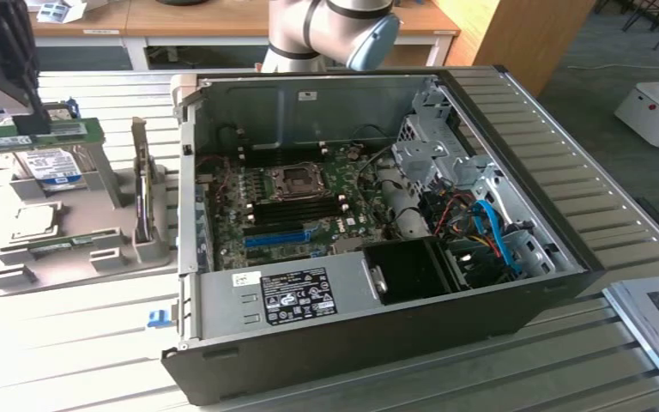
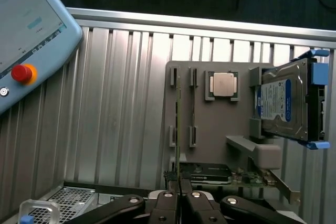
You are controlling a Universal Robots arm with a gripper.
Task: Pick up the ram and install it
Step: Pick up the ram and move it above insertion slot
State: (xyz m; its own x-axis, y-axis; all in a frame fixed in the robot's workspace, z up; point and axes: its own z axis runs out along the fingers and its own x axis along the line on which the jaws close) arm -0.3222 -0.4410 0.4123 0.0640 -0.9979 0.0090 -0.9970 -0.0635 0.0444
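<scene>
Ribbed metal desk (image 1: 66,343), open PC case (image 1: 364,360) mid-frame in the exterior view. My end effector (image 2: 179,190) is clamped on the ram (image 1: 32,137), upper left of the exterior view, over the grey parts tray (image 1: 83,219) near the hard drive (image 1: 55,163). Ram is well apart from the motherboard (image 1: 295,206).

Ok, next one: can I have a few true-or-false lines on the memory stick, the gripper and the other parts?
1. The gripper is shut on the memory stick. True.
2. The memory stick sits in the motherboard. False: the gripper holds it outside the computer case, at the exterior view's left.
3. The case is open, with the motherboard exposed. True.
4. The hard drive lies inside the case. False: it stands on the grey tray, near the processor.
</scene>
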